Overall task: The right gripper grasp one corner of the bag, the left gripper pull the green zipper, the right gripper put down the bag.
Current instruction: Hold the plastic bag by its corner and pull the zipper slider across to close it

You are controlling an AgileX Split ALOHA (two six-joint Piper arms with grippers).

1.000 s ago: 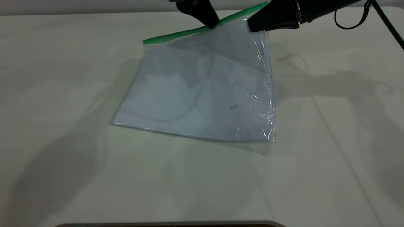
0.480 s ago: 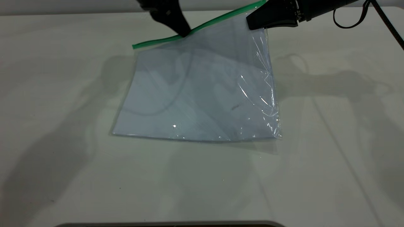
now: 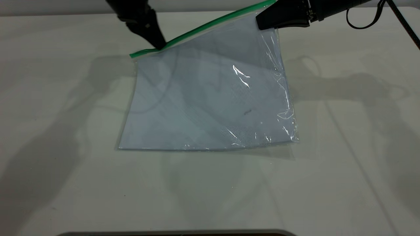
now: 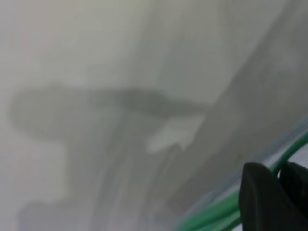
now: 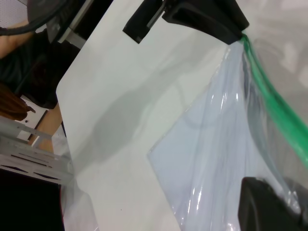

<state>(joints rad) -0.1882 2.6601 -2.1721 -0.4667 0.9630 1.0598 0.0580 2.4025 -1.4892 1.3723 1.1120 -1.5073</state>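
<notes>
The right tool (image 3: 262, 22) is clamped on the raised far corner of the bag (image 3: 210, 101), whose near edge rests on the desk (image 3: 344, 164). The left tool (image 3: 159, 46) is closed on the green zipper (image 3: 203, 29) near its left end. Risk: excess pull could strip the corner from the right tool, or the slider could slip free short of the end.

Bag (image 3: 210, 98) mid-table (image 3: 344, 164); zipper (image 3: 203, 28) along far edge, between pincers.
</notes>
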